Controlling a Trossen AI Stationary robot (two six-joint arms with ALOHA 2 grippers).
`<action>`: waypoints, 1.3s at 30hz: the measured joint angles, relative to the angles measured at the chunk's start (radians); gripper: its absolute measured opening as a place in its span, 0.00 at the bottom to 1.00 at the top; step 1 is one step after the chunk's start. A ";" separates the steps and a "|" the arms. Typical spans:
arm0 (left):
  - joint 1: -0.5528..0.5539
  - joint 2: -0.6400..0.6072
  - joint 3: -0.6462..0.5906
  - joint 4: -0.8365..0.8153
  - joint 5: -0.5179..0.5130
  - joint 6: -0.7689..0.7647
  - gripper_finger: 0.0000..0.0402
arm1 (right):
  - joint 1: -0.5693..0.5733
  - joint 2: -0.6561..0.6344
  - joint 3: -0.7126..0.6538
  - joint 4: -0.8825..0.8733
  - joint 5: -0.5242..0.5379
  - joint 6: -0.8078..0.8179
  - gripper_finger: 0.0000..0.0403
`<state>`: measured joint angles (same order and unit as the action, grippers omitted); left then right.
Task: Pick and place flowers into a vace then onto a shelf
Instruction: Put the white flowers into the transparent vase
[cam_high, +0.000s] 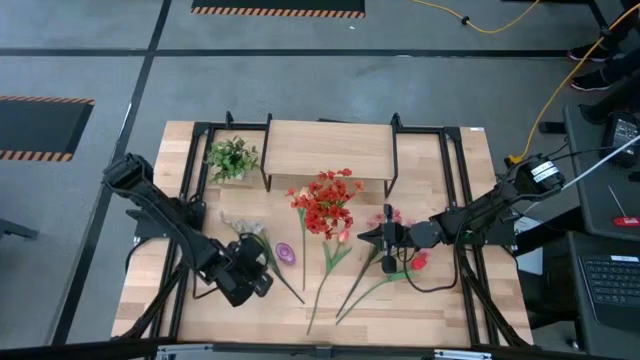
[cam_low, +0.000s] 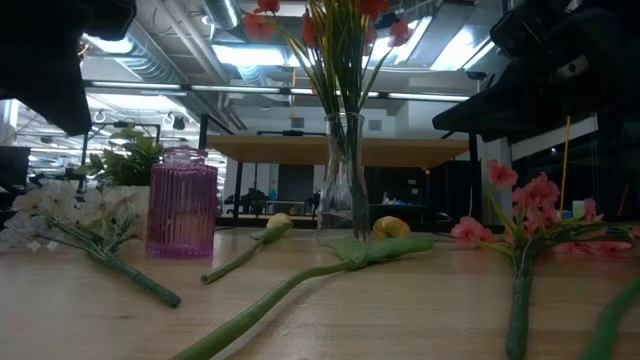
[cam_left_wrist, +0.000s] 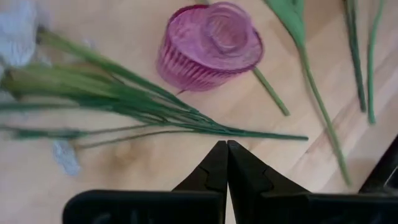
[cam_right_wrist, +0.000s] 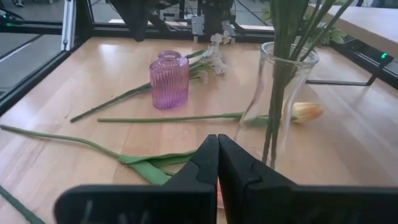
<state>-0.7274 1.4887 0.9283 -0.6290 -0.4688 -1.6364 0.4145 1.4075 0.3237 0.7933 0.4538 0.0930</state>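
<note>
Two grippers on my screens, both with fingers pressed together and nothing held. My left gripper (cam_left_wrist: 227, 163) hovers over the surface (cam_high: 150, 280) beside the purple ribbed vase (cam_high: 285, 253), which stands upright, with a white-bloomed spray (cam_left_wrist: 124, 106) lying on its side just next to it. My right gripper (cam_right_wrist: 217, 163) sits near the middle of the surface, pointing at the clear glass vase (cam_right_wrist: 280, 99). That glass vase already holds a bunch of red flowers (cam_high: 325, 203), stems down in it, standing in front of the shelf (cam_high: 327, 150). A yellow tulip (cam_right_wrist: 306, 112) lies flat, its head beside the glass vase's base. A pink spray (cam_low: 520, 215) lies near the right gripper. More long green stems (cam_high: 335, 270) lie loose across the front of the surface. A small leafy green plant (cam_high: 232, 158) sits left of the shelf, whose board is bare.
</note>
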 joint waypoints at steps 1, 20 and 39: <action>0.003 0.000 0.000 0.002 0.004 -0.017 0.00 | 0.000 0.000 0.000 0.000 0.000 -0.003 0.01; 0.010 0.000 -0.002 0.004 -0.025 -0.275 0.31 | 0.000 0.000 0.000 -0.022 -0.001 -0.023 0.04; 0.024 0.142 -0.002 0.041 0.082 -0.442 0.49 | 0.000 0.000 0.000 -0.071 -0.001 -0.014 0.04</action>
<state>-0.7039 1.6304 0.9264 -0.5880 -0.3865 -2.0781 0.4145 1.4075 0.3237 0.7226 0.4529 0.0787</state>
